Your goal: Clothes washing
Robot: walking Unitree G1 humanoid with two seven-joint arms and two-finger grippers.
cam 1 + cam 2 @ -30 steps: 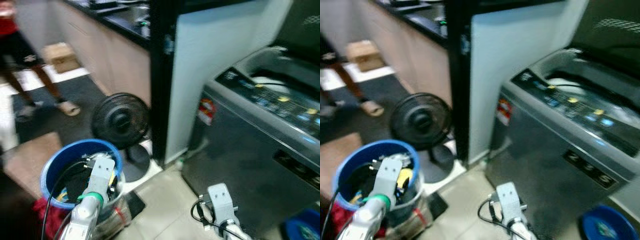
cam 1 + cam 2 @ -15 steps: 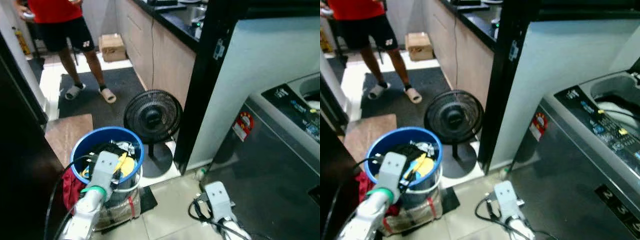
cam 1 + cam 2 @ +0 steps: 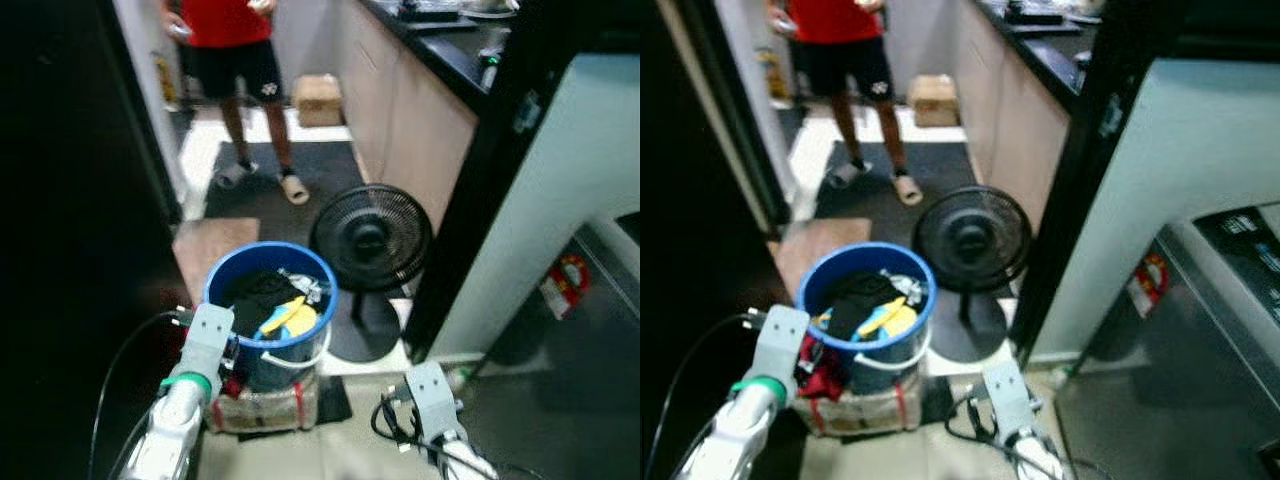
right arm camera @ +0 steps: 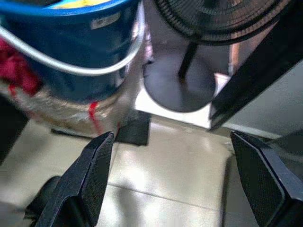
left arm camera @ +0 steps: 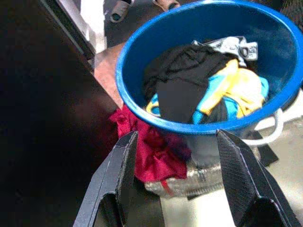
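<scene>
A blue bucket (image 3: 212, 285) stands on the floor on a plastic-wrapped bundle (image 3: 265, 406) with red tape. It holds a black garment (image 5: 184, 80), a yellow and turquoise piece (image 5: 236, 90) and a grey-white item. A red cloth (image 5: 151, 156) hangs beside its base. My left gripper (image 5: 177, 161) is open and empty, low at the bucket's near-left side, pointing at its rim. My right gripper (image 4: 175, 175) is open and empty above the tiles, to the right of the bucket wall (image 4: 61, 42). The grey washing machine (image 3: 1230, 330) is at the far right.
A black floor fan (image 3: 371, 238) stands just right of the bucket, beside a black pillar (image 3: 480, 200). A person in a red shirt and black shorts (image 3: 235, 40) stands on the dark mat beyond. A dark door (image 3: 80, 200) closes the left side. A cardboard box (image 3: 318, 98) lies by the counter.
The whole view has swung left: the washing machine has slid to the right edge and the bucket and fan now sit near the middle. Both arms have swung with it, grippers still open.
</scene>
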